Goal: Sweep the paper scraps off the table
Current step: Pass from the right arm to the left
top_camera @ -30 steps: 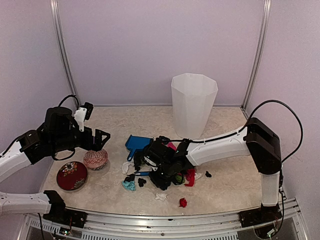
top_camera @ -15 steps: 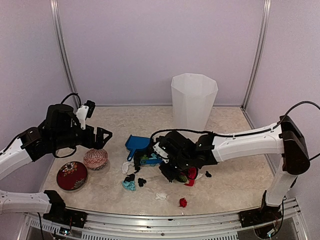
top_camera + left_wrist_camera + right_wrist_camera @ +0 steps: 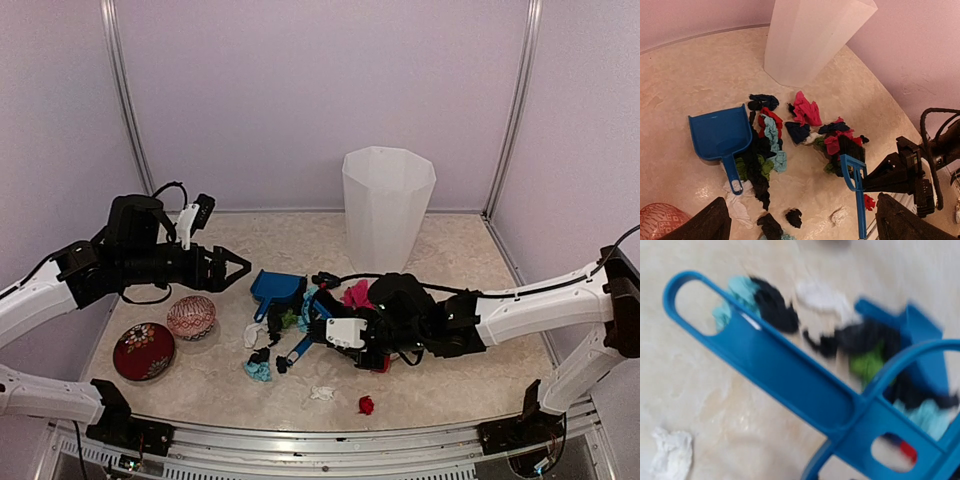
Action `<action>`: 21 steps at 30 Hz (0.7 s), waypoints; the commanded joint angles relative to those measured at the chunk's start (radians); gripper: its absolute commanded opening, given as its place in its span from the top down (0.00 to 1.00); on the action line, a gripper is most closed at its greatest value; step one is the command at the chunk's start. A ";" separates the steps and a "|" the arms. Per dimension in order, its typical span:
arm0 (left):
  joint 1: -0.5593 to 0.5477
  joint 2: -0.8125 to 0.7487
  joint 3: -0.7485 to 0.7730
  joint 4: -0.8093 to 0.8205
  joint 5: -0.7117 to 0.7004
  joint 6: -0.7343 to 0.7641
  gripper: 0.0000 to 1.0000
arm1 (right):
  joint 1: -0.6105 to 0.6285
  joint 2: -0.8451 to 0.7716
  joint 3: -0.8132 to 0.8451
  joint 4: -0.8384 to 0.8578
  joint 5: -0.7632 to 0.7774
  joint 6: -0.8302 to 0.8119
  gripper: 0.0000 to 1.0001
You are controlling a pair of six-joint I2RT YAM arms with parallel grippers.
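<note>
The paper scraps (image 3: 357, 294) lie in a loose heap mid-table, with strays of teal (image 3: 258, 371), white (image 3: 322, 393) and red (image 3: 367, 404) nearer the front. The left wrist view shows the heap (image 3: 765, 150) beside a blue dustpan (image 3: 720, 132). My right gripper (image 3: 335, 330) hangs low over the heap, shut on a blue brush (image 3: 300, 350). The brush handle (image 3: 790, 375) fills the right wrist view and hides the fingers there. My left gripper (image 3: 235, 268) hovers open, left of the dustpan (image 3: 275, 288), holding nothing. The table (image 3: 460, 370) is beige marble.
A tall white faceted bin (image 3: 387, 210) stands at the back, behind the heap. A pink patterned dome (image 3: 191, 317) and a red round tin (image 3: 143, 350) sit at the front left. A metal rail (image 3: 340, 435) runs along the table's near edge.
The right arm has swung its elbow to the right, lifting the brush over the heap. The left gripper has moved right, toward the dustpan.
</note>
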 commanded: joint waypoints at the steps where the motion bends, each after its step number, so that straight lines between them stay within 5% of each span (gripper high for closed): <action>1: -0.025 0.033 0.001 0.123 0.188 -0.076 0.02 | 0.005 -0.001 0.007 0.053 -0.072 -0.288 1.00; 21: -0.101 0.337 0.008 0.172 0.499 -0.046 0.19 | -0.011 0.053 0.093 -0.092 -0.128 -0.644 1.00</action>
